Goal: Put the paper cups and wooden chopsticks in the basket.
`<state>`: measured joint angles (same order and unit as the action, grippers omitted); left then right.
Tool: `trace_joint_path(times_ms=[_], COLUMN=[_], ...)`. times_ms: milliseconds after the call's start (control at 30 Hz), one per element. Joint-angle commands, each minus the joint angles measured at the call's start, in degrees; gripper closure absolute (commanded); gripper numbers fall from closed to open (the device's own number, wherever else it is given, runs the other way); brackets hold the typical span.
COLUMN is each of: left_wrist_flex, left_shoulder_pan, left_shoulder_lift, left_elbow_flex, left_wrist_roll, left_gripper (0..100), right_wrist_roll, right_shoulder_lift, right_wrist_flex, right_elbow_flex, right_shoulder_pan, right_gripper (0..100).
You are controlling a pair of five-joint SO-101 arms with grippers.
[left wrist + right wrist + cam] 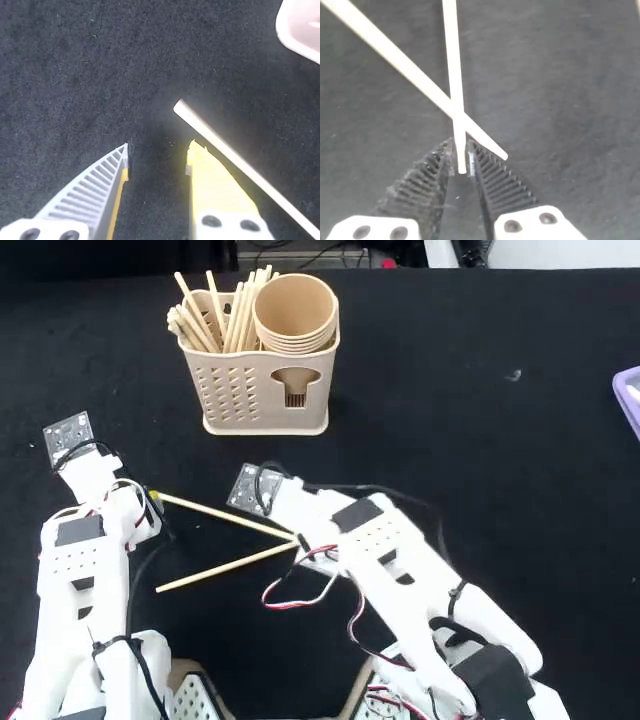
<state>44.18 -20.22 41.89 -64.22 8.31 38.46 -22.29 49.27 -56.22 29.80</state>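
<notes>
My right gripper (461,159) pinches one wooden chopstick (451,60) by its end on the table (480,440), near of the basket (262,400), where a second chopstick (395,55) crosses it. My left gripper (157,150) is spread just beside one stick's left tip. The paper cups (296,310) already sit in the basket. The next move, I judge, is to open my right gripper and shift it left along the sticks.

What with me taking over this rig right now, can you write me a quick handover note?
Right gripper: jaws shut on one chopstick, which crosses the second chopstick on the table.
Left gripper: open, low over the table beside a stick's end.
Done: cups and a bunch of chopsticks stand in the basket.
To do: both loose sticks go in.
</notes>
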Motion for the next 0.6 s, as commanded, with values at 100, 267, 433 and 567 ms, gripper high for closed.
trace_joint_path(times_ms=[100, 267, 433, 567], left_wrist_flex=[-0.88, -0.88, -0.97, -0.88], left_shoulder_pan=[-0.57, -0.66, -4.53, -8.22], left_shoulder_lift=[0.53, 0.62, 0.62, 0.62], left_elbow_flex=[0.75, 0.57, 1.01, 1.89], left_wrist_roll=[0.79, 0.79, 0.97, 1.05], left_gripper=[81, 81, 81, 81], right_wrist_roll=[0.35, -1.49, -1.49, -1.49], right_shoulder_lift=[4.26, 10.15, 11.56, 14.55], right_wrist_flex=[0.88, 4.13, 7.91, 7.56], right_elbow_flex=[6.64, 12.62, 17.1, 19.38], right_shoulder_pan=[1.41, 2.29, 8.79, 11.52], right_gripper=[98.4, 81.5, 78.6, 78.6])
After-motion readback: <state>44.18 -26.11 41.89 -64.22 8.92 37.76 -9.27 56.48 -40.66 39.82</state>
